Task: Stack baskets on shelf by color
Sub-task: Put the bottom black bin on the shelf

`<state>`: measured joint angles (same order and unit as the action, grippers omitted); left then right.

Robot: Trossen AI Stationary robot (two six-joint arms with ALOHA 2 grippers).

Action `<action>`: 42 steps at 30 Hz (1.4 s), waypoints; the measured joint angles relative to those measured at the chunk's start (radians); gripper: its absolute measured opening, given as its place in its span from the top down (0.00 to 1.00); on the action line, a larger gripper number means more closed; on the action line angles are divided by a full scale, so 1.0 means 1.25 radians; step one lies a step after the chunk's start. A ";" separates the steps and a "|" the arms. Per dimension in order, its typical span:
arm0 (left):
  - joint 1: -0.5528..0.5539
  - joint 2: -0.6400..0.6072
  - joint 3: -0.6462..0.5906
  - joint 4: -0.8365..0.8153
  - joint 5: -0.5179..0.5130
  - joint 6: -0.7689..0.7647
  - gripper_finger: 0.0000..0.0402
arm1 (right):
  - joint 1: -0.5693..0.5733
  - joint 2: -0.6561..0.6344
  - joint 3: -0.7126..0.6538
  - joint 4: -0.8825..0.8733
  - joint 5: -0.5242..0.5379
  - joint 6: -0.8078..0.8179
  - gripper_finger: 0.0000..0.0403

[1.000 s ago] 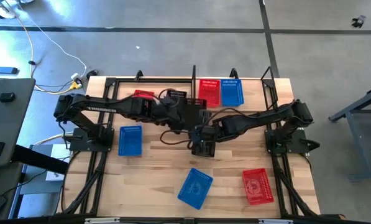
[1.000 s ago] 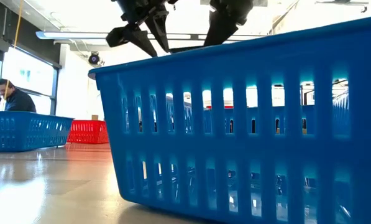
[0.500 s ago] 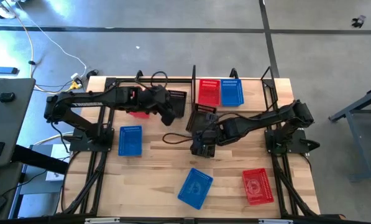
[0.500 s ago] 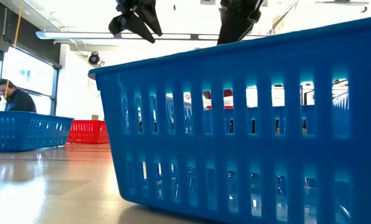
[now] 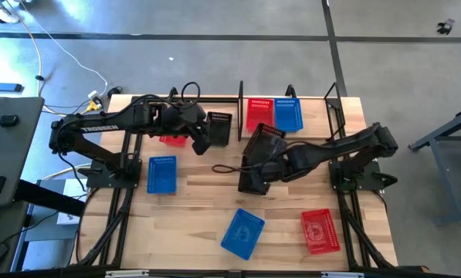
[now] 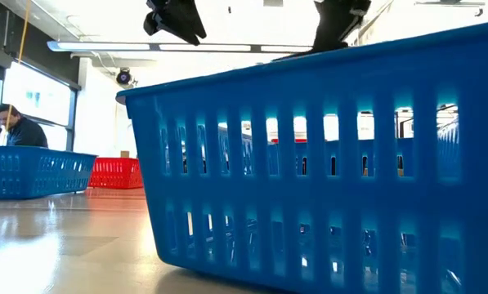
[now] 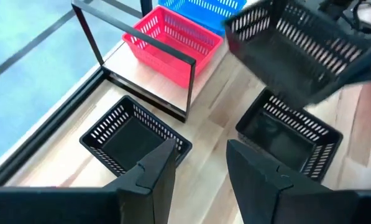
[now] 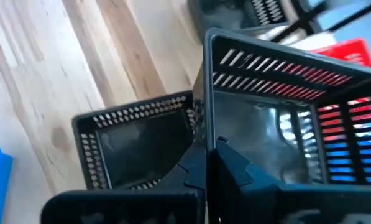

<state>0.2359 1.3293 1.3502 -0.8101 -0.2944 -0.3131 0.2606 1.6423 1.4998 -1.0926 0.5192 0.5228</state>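
The right gripper (image 8: 205, 163), fingers pinched on its rim, holds a tilted black basket (image 5: 262, 144) in the air in front of the shelf (image 5: 238, 100), above a second black basket (image 5: 252, 181), while the left gripper (image 7: 201, 168), fingers spread and empty, hovers near the shelf's left end.

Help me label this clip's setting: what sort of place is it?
Probably a robotics lab or workshop: a wooden table on bare concrete floor, cables trailing across it, and a person seated at the side under strip lighting.
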 joint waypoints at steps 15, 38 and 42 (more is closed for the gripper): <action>0.011 0.000 0.000 0.002 -0.003 0.023 0.67 | -0.065 -0.384 -0.284 -0.015 -0.003 -0.080 1.00; 0.063 0.000 0.000 0.006 -0.003 -0.002 0.67 | -0.348 -0.723 -0.501 -0.134 -0.050 -0.628 1.00; 0.063 0.000 0.000 0.006 -0.003 -0.020 0.67 | -0.386 -0.723 -0.527 -0.132 -0.072 -0.719 1.00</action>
<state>0.3149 1.3289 1.3502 -0.8024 -0.2984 -0.3381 -0.2223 0.7387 0.8405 -1.2579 0.4285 -0.3764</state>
